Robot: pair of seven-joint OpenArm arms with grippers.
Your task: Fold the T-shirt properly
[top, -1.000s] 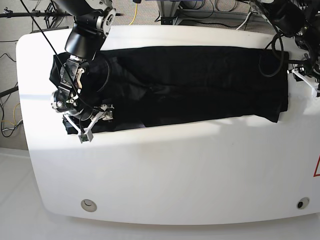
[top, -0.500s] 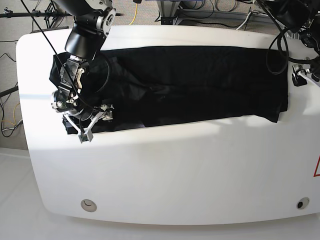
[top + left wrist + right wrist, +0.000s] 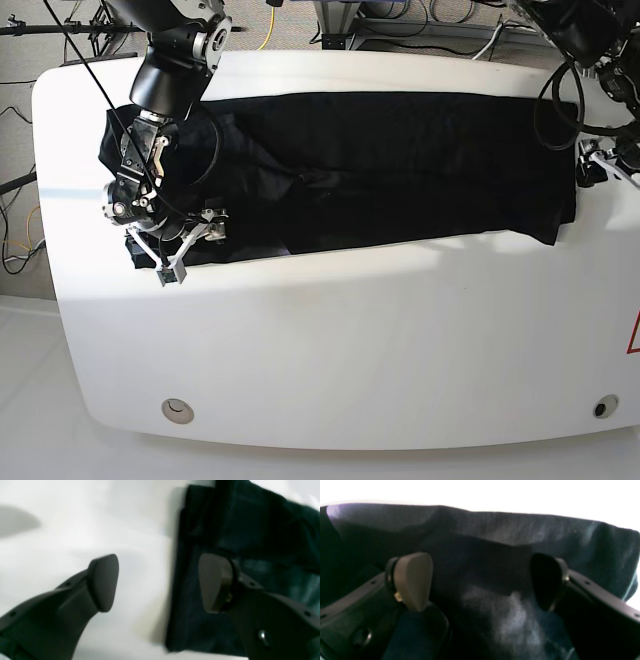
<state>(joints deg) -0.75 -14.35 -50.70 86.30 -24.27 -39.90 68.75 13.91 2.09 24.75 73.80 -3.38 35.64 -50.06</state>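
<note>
The black T-shirt (image 3: 400, 165) lies as a long folded band across the back of the white table (image 3: 350, 340). My right gripper (image 3: 190, 248) is at its left end, open. In the right wrist view, that gripper (image 3: 480, 580) spreads its fingers (image 3: 412, 580) wide over wrinkled T-shirt (image 3: 495, 542) fabric, gripping nothing. My left gripper (image 3: 600, 165) sits at the shirt's right end. In the left wrist view, this gripper (image 3: 160, 582) is open. One of its fingers (image 3: 103, 582) is over bare table and the other over the T-shirt (image 3: 250, 542) edge.
A black cable loop (image 3: 558, 110) hangs from the left arm over the shirt's right end. Loose cables (image 3: 400, 15) lie behind the table. Two round holes (image 3: 178, 408) sit near the front edge, and a red mark (image 3: 634, 335) is at the right edge.
My left gripper has spread its jaws wide and shifted a little at the shirt's right end. The right arm and the shirt have not moved.
</note>
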